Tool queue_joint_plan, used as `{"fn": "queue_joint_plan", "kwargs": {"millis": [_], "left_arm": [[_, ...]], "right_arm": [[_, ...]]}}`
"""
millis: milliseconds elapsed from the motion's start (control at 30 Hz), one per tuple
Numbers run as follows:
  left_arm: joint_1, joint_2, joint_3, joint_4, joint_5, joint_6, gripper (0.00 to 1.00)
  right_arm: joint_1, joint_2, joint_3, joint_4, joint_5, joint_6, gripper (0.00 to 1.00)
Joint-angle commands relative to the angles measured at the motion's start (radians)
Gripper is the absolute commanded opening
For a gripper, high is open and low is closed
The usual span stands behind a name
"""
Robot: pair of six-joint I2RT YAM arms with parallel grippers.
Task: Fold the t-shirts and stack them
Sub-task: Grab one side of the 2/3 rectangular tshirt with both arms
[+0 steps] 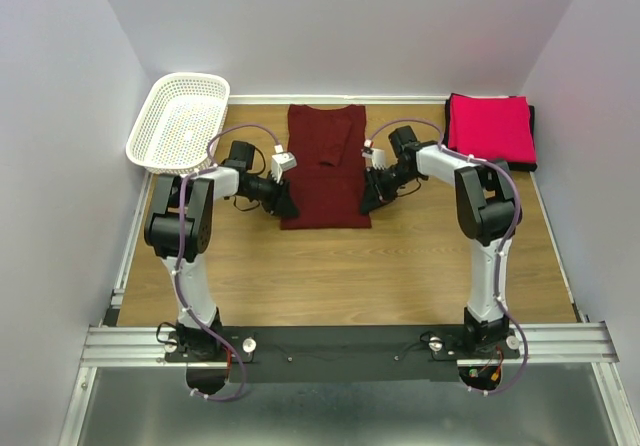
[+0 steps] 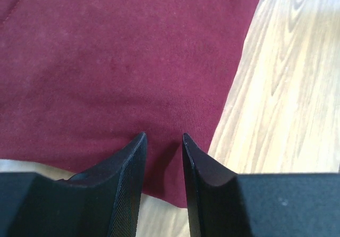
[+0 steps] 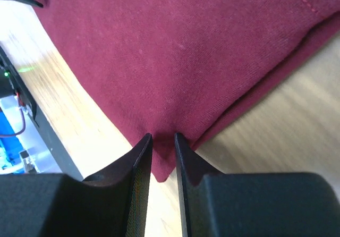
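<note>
Looking down from the overhead camera, I see the dark maroon cloth t-shirt [image 1: 325, 166] lying flat at the far middle of the wooden table [image 1: 350, 276]. Its sleeves are turned in, so it forms one long narrow strip. The left gripper [image 1: 285, 206] sits at its near left corner and the right gripper [image 1: 370, 201] at its near right corner. At the far right, a bright pink-red folded t-shirt [image 1: 490, 128] rests on a black t-shirt [image 1: 533, 138], of which only an edge shows. A white plastic mesh basket [image 1: 150, 111] stands tilted at the far left.

On the left wrist camera, my claw's fingers stand a little apart over the maroon hem, just beside the bare wood. Cloth shows in the gap and is creased. I cannot tell whether they have hold of it or merely straddle it.

On the right wrist camera, the fingers are nearly together on the very corner of the shirt. The fabric creases run into the gap, so I read that as a pinch on the cloth.

I judge the task partly done: two shirts look folded and stacked. The maroon one has its lengthwise folds only. It needs its near end carried over to the far end, then a move onto the pile.
</note>
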Motion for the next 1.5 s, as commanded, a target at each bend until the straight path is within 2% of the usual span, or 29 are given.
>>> {"fn": "queue_joint_plan", "kwargs": {"millis": [0,33,133,200,267,433,533,667,800,1033,1300,1467], "left_arm": [[0.0,-0.021,-0.073,-0.052,0.013,0.002,0.41],[0.002,-0.039,-0.07,-0.075,0.013,-0.004,0.41],[0.0,-0.107,-0.013,-0.199,0.018,0.128,0.42],[0.0,-0.176,0.027,-0.271,-0.029,0.27,0.44],[0.002,-0.266,0.047,-0.319,-0.084,0.341,0.46],[-0.015,-0.436,-0.074,-0.31,-0.172,0.661,0.49],[-0.056,-0.542,-0.178,-0.244,-0.238,0.766,0.5],[-0.155,-0.608,-0.319,-0.113,-0.321,0.83,0.5],[-0.247,-0.619,-0.422,0.011,-0.399,0.832,0.49],[-0.281,-0.51,-0.403,0.042,-0.436,0.786,0.49],[-0.294,-0.443,-0.378,0.014,-0.467,0.809,0.49],[-0.302,-0.392,-0.36,-0.03,-0.49,0.815,0.41]], "right_arm": [[-0.01,-0.022,-0.126,-0.036,0.14,-0.062,0.32],[-0.008,-0.044,-0.142,-0.039,0.139,-0.071,0.32],[-0.007,-0.154,-0.176,-0.068,0.114,-0.136,0.36],[-0.008,-0.219,-0.15,-0.096,0.113,-0.177,0.43],[-0.005,-0.3,-0.129,-0.135,0.125,-0.254,0.48],[0.024,-0.415,-0.168,-0.145,0.228,-0.467,0.51],[0.088,-0.473,-0.265,-0.102,0.32,-0.596,0.49],[0.168,-0.541,-0.405,0.036,0.441,-0.696,0.46],[0.22,-0.515,-0.433,0.105,0.493,-0.737,0.44],[0.263,-0.447,-0.449,0.151,0.515,-0.737,0.42],[0.279,-0.435,-0.492,0.159,0.524,-0.734,0.42],[0.279,-0.438,-0.495,0.154,0.55,-0.713,0.43]]}}
